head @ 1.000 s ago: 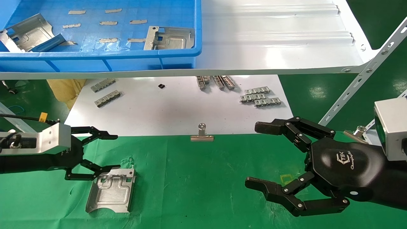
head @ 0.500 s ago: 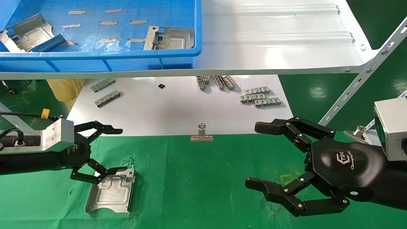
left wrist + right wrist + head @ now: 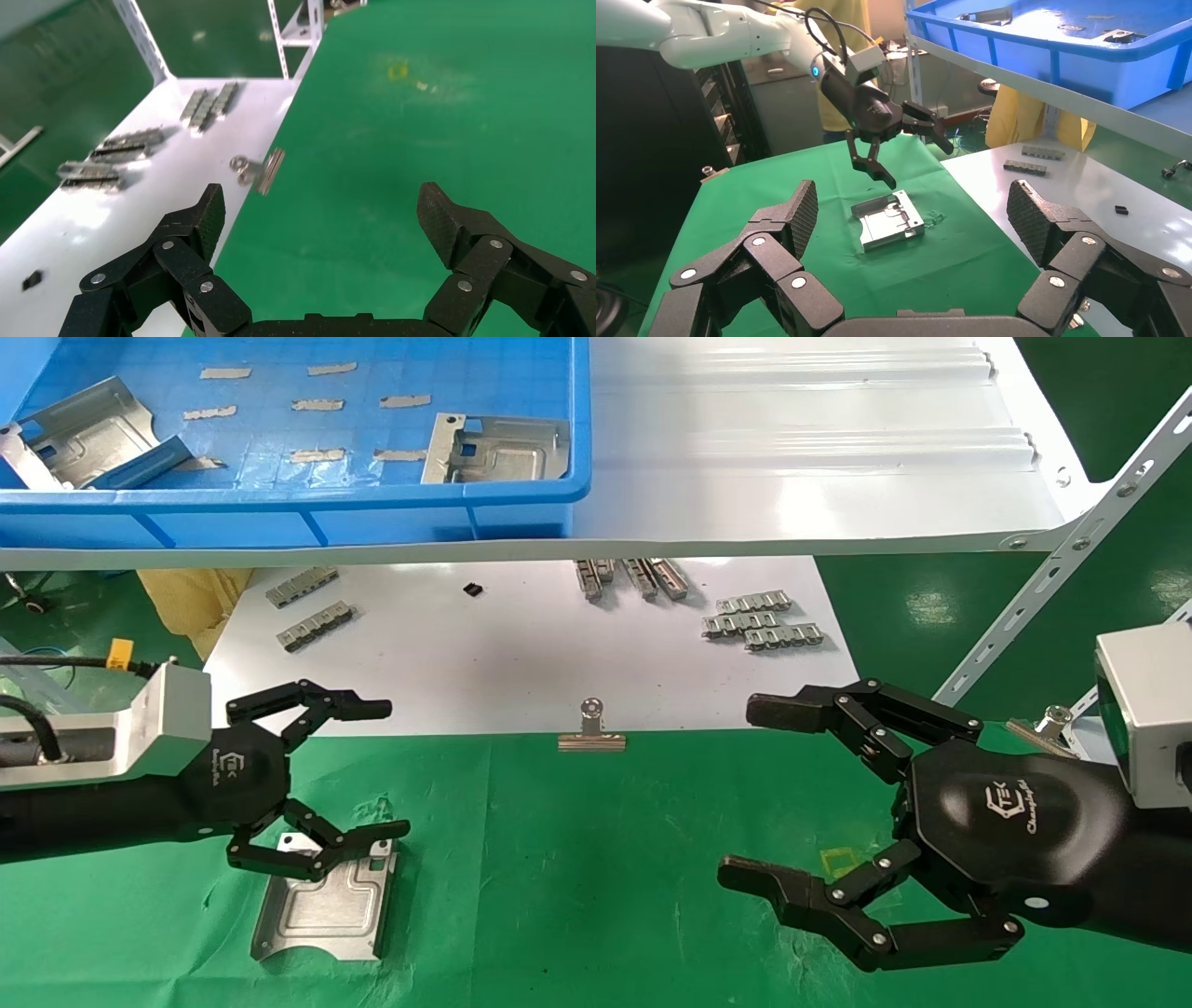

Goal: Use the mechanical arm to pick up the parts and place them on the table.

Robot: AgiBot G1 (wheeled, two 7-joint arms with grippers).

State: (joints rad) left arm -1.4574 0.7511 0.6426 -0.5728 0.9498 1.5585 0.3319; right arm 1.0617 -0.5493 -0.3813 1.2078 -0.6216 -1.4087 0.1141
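Plate on cloth: a stamped metal plate (image 3: 321,901) lies flat on the green surface (image 3: 559,896) at the lower left of the head view, clear of any grip; the right wrist view (image 3: 888,223) shows it alone on the cloth.
Left pincer: the left pincer (image 3: 358,775) hangs well above the plate's far edge, fingers spread wide and holding nothing; the right wrist view (image 3: 909,151) shows it lifted clear of the metal.
Right pincer: the right pincer (image 3: 759,794) hangs high at the lower right of the head view, fingers splayed and empty, well apart from the plate.
Plates in bin: two more plates, one (image 3: 494,449) at the near right corner and one (image 3: 88,430) at the far left, lie in the blue bin (image 3: 298,505) at the upper left.
Shelf: the bin stands on a glossy white shelf (image 3: 819,477) across the top of the frame.
Board: a white board (image 3: 503,654) lies beneath it, with small linked metal strips (image 3: 762,621) and a binder clip (image 3: 592,728) at its near edge.
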